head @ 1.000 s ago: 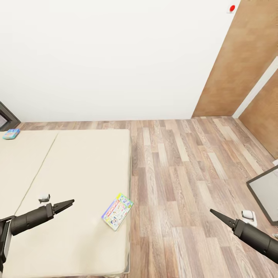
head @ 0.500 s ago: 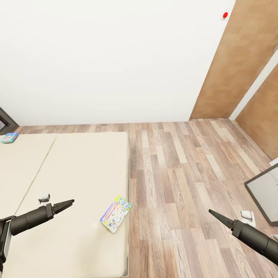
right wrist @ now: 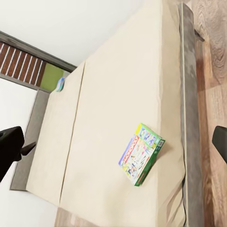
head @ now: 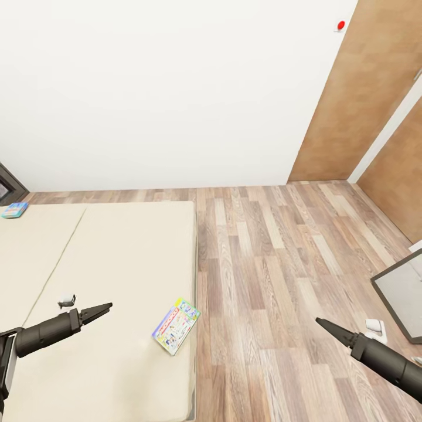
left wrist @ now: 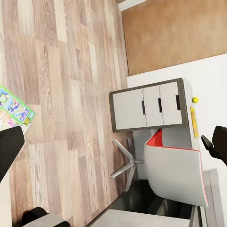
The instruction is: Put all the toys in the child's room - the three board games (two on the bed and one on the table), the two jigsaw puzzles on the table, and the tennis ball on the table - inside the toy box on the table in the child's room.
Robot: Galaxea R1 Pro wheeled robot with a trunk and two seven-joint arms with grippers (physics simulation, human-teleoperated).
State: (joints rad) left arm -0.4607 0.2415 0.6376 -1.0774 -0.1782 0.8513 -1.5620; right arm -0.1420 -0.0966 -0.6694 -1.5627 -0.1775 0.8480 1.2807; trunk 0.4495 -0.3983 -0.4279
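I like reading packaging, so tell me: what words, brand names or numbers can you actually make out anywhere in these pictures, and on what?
White and green game box at the bed's edge: a red band of lettering that reads "MONOPOLY".
Small blue game box at the far end of the bed: print too small to read.
Nothing else carries legible text.

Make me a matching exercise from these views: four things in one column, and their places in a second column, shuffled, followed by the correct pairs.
Things
1. Monopoly box
2. blue game box
3. tennis ball
4. white chair with red lining

Places
A. on the desk top above the white drawers
B. at the far end of the bed by the headboard
C. on the floor beside the drawer unit
D. near the mattress edge, close to the wooden floor

Pairs: 1-D, 2-B, 3-A, 4-C
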